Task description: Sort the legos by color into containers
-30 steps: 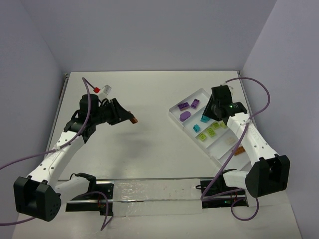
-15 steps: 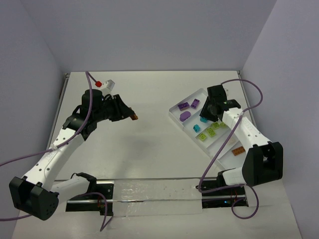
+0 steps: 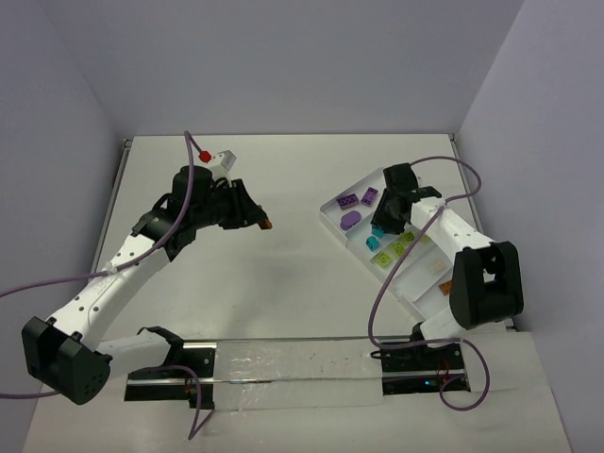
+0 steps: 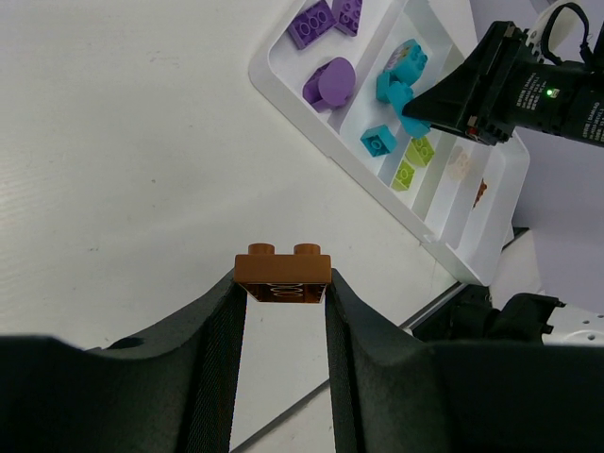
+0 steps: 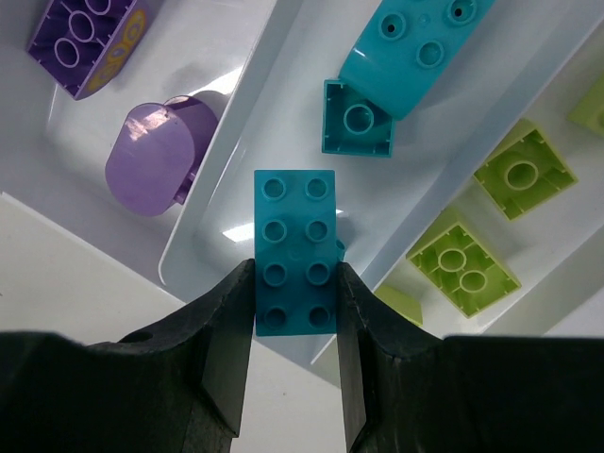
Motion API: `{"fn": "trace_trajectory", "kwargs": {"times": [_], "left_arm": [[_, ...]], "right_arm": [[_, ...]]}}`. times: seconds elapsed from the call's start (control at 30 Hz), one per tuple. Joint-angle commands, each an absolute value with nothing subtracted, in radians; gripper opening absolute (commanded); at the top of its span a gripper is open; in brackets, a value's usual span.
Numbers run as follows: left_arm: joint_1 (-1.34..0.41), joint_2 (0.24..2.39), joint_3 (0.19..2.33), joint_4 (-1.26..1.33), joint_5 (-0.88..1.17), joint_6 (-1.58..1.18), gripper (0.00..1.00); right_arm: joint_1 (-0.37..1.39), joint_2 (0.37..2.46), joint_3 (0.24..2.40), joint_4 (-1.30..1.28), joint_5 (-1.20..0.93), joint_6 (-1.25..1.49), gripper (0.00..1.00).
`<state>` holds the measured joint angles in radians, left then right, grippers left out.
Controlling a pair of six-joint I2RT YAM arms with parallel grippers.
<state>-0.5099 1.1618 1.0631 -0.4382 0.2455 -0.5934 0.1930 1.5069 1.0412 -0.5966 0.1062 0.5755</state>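
My left gripper is shut on an orange-brown brick and holds it above the bare table, left of the white tray. My right gripper is shut on a teal brick, held over the tray's teal compartment, where three other teal pieces lie. Purple bricks lie in the far-left compartment, lime green bricks in the third. A cream piece and an orange-brown brick lie in the compartments further right.
The tray lies diagonally at the right of the table, its near end close to the right arm's base. A metal rail runs along the table's near edge. Walls close in the back and sides.
My left gripper has moved right with the orange-brown brick, toward the tray. My right gripper has shifted left and down over the tray with the teal brick.
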Motion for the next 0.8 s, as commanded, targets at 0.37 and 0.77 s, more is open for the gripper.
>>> {"fn": "trace_trajectory", "kwargs": {"times": [0.37,0.77], "left_arm": [[-0.522,1.202,1.143,-0.429,0.251,-0.557,0.00],[-0.600,1.320,1.195,-0.342,0.383,-0.549,0.00]], "right_arm": [[0.195,1.572,1.080,-0.541,0.088,0.582,0.47],[0.193,1.421,1.068,-0.584,0.104,0.582,0.64]]}}
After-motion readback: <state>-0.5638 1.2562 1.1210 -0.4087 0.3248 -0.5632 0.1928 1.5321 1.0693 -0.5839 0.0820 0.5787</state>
